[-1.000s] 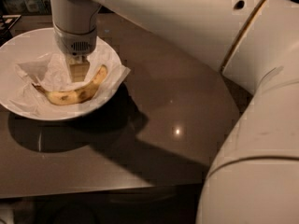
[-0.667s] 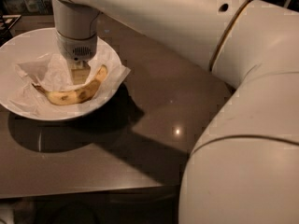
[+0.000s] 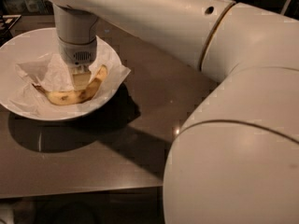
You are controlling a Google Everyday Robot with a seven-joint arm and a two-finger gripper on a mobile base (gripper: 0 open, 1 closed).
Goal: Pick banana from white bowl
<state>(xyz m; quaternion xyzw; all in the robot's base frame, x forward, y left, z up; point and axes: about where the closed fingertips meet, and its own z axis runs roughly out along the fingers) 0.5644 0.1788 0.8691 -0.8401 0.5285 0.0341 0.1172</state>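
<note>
**Gripper low in the bowl, at the banana**

The white bowl (image 3: 21, 45) stands at the far left of the dark table (image 3: 154, 97). Inside it, on crumpled white paper (image 3: 49, 73), lies the banana (image 3: 70, 96). It is yellow with brown spots, and it curves so that both ends point toward the far side.

The big white arm (image 3: 154, 17) reaches from the right across the table and turns straight down over the bowl. The gripper (image 3: 80, 78) is inside the bowl, its tip at the middle of the banana, on the far side of the curve. Whether it is apart or together, I cannot tell from here. I also cannot tell whether it touches the fruit.
</note>
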